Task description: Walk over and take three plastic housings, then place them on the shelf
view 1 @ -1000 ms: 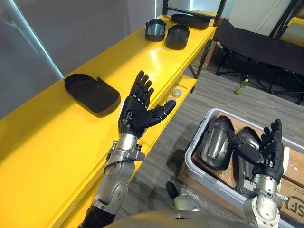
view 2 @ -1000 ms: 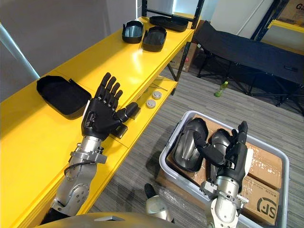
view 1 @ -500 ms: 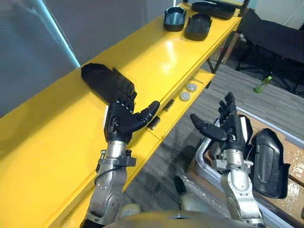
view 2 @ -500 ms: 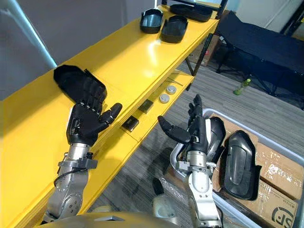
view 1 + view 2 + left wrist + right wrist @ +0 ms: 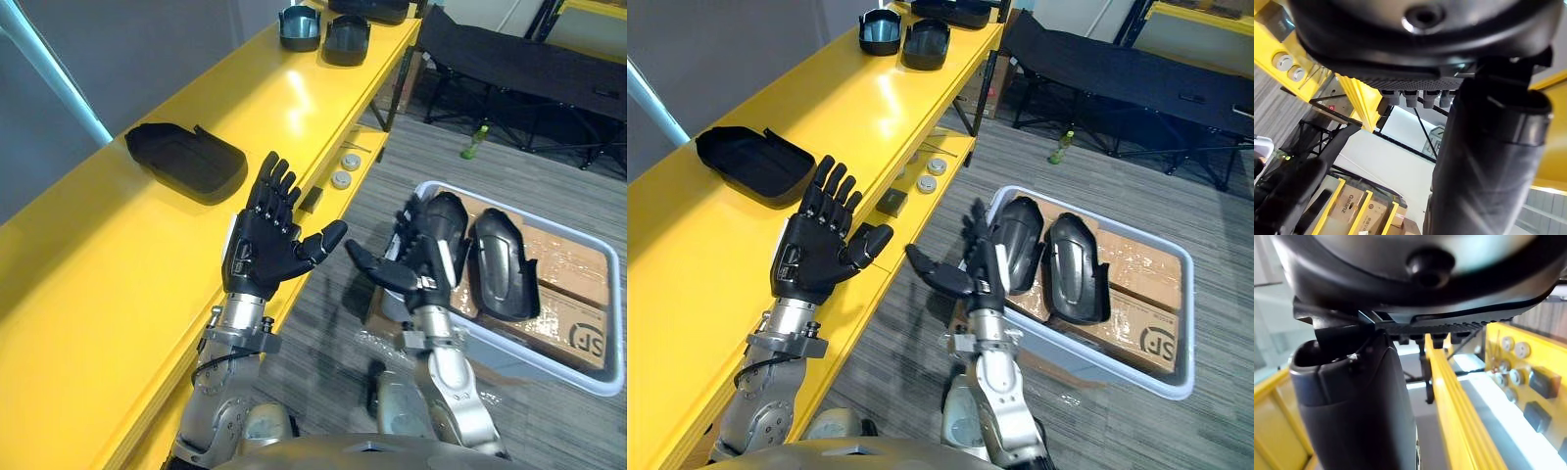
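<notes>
Black housings [image 5: 1073, 266] lie in the grey tub [image 5: 1122, 367], long axes across it; my right hand [image 5: 985, 279], fingers spread, is just beside it, nearer than my left hand [image 5: 818, 257], also spread.

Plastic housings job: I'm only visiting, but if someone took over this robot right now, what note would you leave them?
Left robot hand: open, empty, raised at the front edge of the yellow shelf.
Right robot hand: open, empty, at the near end of the grey bin.
Things: a near housing lies on the shelf, with far housings at its end. Two binned housings sit side by side in the bin.
Done: housings are on the shelf, though I cannot tell how many count.
Left: probably fetch from the bin and shelve.
</notes>
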Motion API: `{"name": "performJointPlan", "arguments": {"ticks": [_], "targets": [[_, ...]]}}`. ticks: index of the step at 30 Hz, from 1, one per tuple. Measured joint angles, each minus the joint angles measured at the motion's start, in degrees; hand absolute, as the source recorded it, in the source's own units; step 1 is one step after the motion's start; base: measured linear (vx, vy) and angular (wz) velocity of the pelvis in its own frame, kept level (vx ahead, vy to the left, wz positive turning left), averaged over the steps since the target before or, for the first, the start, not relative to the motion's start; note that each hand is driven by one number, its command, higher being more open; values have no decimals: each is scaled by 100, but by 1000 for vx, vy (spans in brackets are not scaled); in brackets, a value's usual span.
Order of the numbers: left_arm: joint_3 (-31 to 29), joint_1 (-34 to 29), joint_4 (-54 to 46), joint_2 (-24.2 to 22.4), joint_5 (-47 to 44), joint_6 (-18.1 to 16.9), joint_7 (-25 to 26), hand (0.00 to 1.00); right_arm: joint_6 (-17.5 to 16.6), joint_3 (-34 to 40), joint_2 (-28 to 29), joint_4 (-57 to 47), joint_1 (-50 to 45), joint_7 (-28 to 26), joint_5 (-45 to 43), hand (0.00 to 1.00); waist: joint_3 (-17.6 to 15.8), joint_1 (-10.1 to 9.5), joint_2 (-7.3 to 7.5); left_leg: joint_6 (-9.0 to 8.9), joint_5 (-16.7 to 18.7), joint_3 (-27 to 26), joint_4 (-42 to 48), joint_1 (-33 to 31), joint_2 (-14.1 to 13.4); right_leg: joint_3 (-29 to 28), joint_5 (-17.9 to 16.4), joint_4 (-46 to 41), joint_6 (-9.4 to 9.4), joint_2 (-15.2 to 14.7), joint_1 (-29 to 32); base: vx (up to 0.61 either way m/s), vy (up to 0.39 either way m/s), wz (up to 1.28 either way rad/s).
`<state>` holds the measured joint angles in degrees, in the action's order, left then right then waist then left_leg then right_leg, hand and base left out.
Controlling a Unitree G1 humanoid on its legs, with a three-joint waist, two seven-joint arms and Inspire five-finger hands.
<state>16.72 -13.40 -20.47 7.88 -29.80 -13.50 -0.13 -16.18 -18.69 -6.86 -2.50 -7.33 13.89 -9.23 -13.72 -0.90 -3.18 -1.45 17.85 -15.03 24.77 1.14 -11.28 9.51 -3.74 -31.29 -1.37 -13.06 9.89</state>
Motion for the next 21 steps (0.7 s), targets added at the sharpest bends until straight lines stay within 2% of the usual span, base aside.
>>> {"name": "performJointPlan", "arguments": {"ticks": [2,5,6,7,8,9,10,11,12,13,14,15,16,17,18,19,21], "targets": [[-105,-23,114,2,-251,134,-125,100,0,-191,89,337,208,213,0,100,44,-117,19,-204,-114,-169,-1,-119,-306,-14,-35,-76,10,-567,-254,-46,-262,-60],[-131,-25,284,59,-417,313,-166,100,0,-218,108,401,149,373,0,100,82,-144,84,-515,-286,-283,-23,-211,-663,-73,80,211,124,-890,-297,-30,-417,-64],[-129,-25,352,151,-440,406,-171,100,1,-216,115,402,73,422,-4,100,132,-102,170,-744,-412,-289,-62,-256,-819,-39,221,609,356,-890,-362,15,-567,-45],[-124,-9,499,222,-509,458,-167,100,7,-180,141,400,-76,392,-32,100,262,4,390,-1075,-596,-286,-227,-254,-879,228,307,1144,1197,-850,-574,28,-614,-36],[-118,-6,540,200,-516,478,-155,100,12,-156,133,401,-104,373,-38,100,289,23,395,-1128,-628,-286,-248,-257,-920,291,167,1182,1367,-831,-639,43,-662,-26],[-70,-4,726,54,-557,509,-87,100,51,-19,29,403,-147,282,-51,100,314,132,232,-1210,-776,-124,-327,-278,-1163,468,-336,1251,1569,-568,-705,44,-637,-14],[102,-9,944,-210,-689,641,-9,100,88,180,-211,410,-256,239,-52,100,314,292,-66,-1075,-1110,137,-337,-360,-1436,553,-450,1186,1401,-249,-712,45,-594,-9],[205,-45,978,-281,-813,737,4,100,96,322,-288,410,-365,223,-52,100,336,355,-109,-969,-1380,241,-310,-405,-1469,577,-499,1181,1311,-183,-737,64,-522,2],[394,-137,984,-350,-981,798,-18,100,108,620,-376,404,-588,150,-39,100,320,458,-84,-634,-1918,327,-169,-483,-1500,609,-543,1269,1182,-120,-890,71,-430,-8],[557,-183,977,-357,-1016,795,-128,100,106,925,-426,361,-811,118,-24,100,286,471,-29,-581,-2000,342,53,-572,-1519,593,-538,1409,1050,-107,-1015,74,-419,-25],[641,-197,977,-353,-1014,780,-245,100,106,1144,-439,328,-933,106,-27,100,298,471,-49,-675,-1843,339,140,-605,-1393,558,-527,1499,1001,-79,-1055,38,-265,-37],[691,-206,976,-355,-1015,754,-312,100,106,1268,-445,296,-997,94,-35,100,305,472,-60,-678,-1694,356,138,-620,-1260,514,-501,1561,960,-67,-1059,30,-167,-62],[774,-257,945,-374,-1013,662,-442,100,100,1466,-468,182,-1122,39,-76,100,312,466,-70,-681,-1371,469,-58,-615,-784,337,-425,1712,899,-56,-1034,21,-94,-72],[809,-309,904,-383,-1012,601,-431,100,87,1496,-491,118,-1166,8,-104,100,323,441,-88,-704,-1292,507,-269,-587,-535,201,-370,1779,877,-13,-980,26,-61,-81],[812,-337,895,-383,-1012,582,-421,100,87,1493,-501,64,-1209,-9,-147,100,339,425,-113,-693,-1288,547,-435,-577,-390,111,-334,1833,881,29,-949,27,-4,-64],[806,-362,898,-355,-1013,556,-371,100,83,1476,-483,-5,-1269,-46,-198,100,371,432,-142,-568,-1196,527,-623,-552,-290,45,-308,1858,896,79,-890,35,18,-55],[722,-362,918,-321,-1015,481,-283,100,70,1467,-466,-151,-1314,-7,-249,100,402,438,-143,-610,-1158,810,-1087,-449,-103,-129,-195,1874,1008,74,-627,5,58,-38]]}}
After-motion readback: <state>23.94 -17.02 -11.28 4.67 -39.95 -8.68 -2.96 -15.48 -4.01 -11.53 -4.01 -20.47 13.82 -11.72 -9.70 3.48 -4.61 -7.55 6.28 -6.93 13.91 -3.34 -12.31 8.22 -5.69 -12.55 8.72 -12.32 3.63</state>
